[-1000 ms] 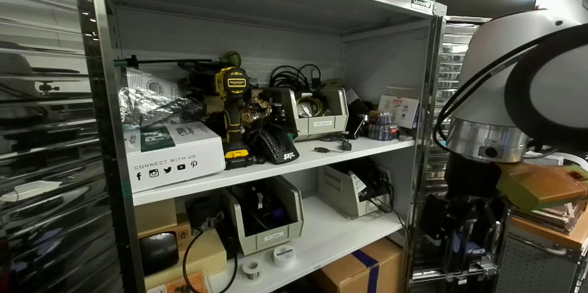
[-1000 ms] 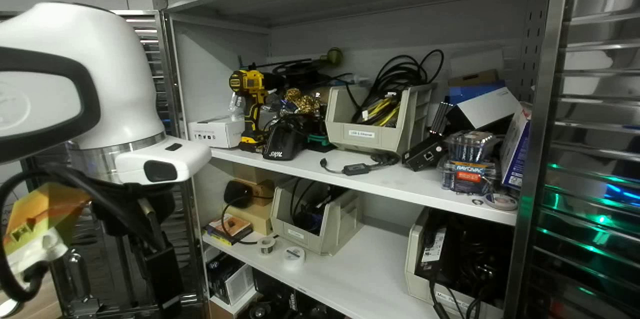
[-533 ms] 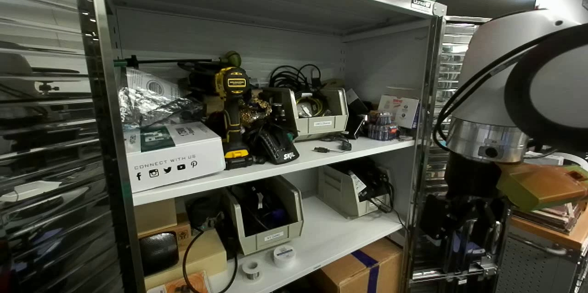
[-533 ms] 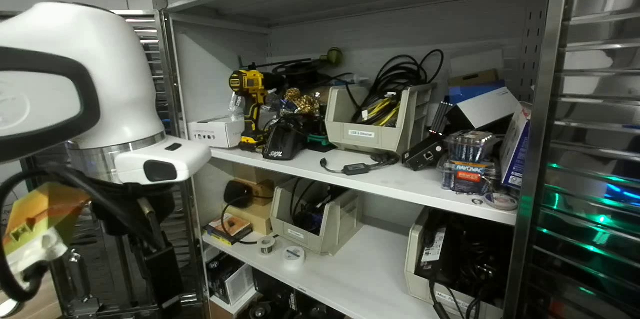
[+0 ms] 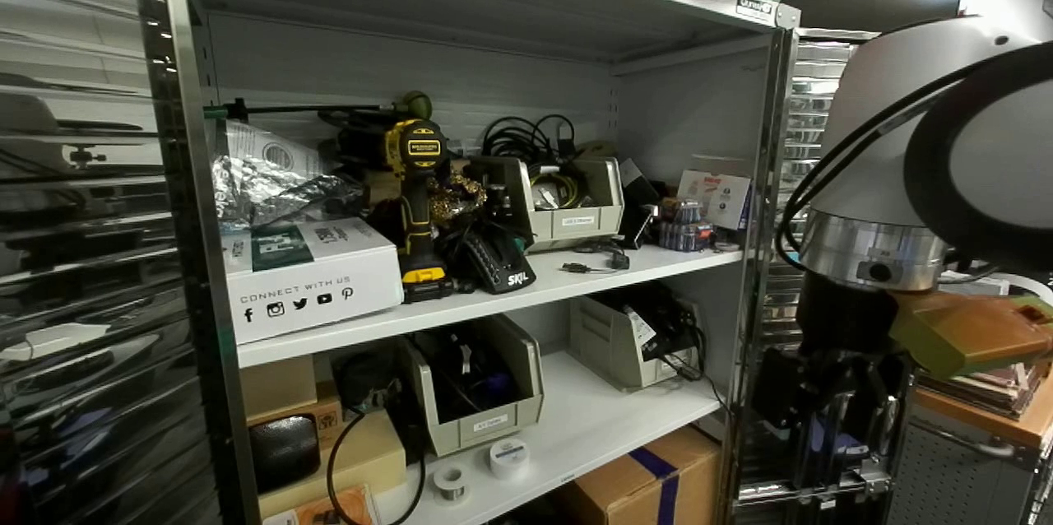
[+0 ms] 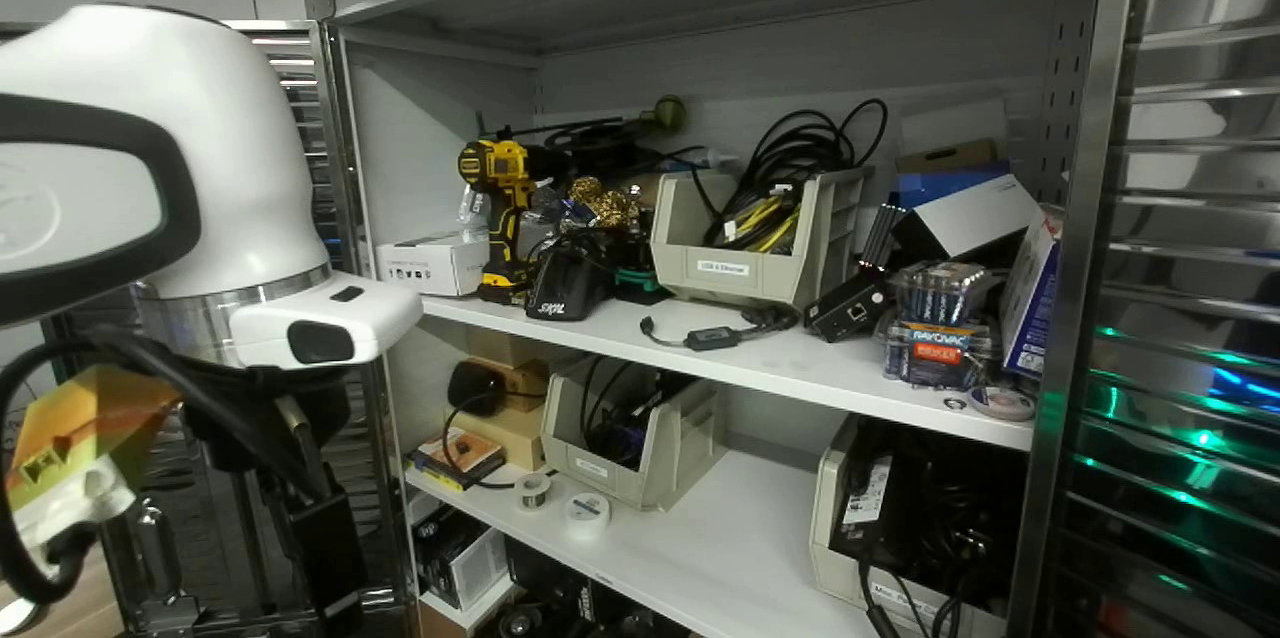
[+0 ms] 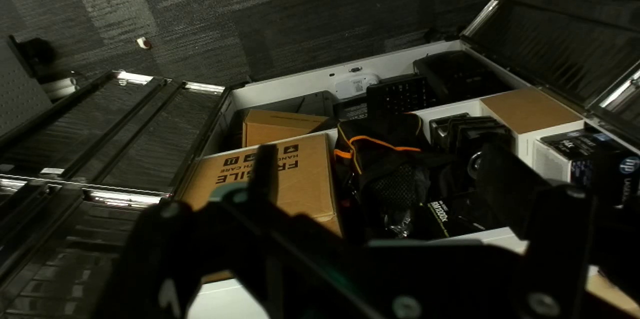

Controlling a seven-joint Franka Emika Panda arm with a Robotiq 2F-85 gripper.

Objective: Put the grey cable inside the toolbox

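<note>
Hanging outside the upper shelf [image 6: 790, 352], the claw [image 7: 380, 153] is spread, empty, maybe to grab. Near the shelf's front edge lies a dark cable [image 6: 711, 338], likely the grey one. Behind sits a bin [image 6: 725, 287], perhaps the toolbox, low-fronted, probably for easy reaching.

I've got the upper white shelf [image 6: 790, 353] in an exterior view. I centre the clock on the dark cable [image 6: 712, 338], lying toward the front. Labelled bin [image 6: 765, 273] at 12; SKIL charger [image 6: 565, 283] and yellow-black drill [image 6: 508, 218] about 10; black box [image 6: 850, 308], then stacked battery packs [image 6: 938, 328], 3; flat round roll [image 6: 1002, 404], between 3 and 4.
</note>
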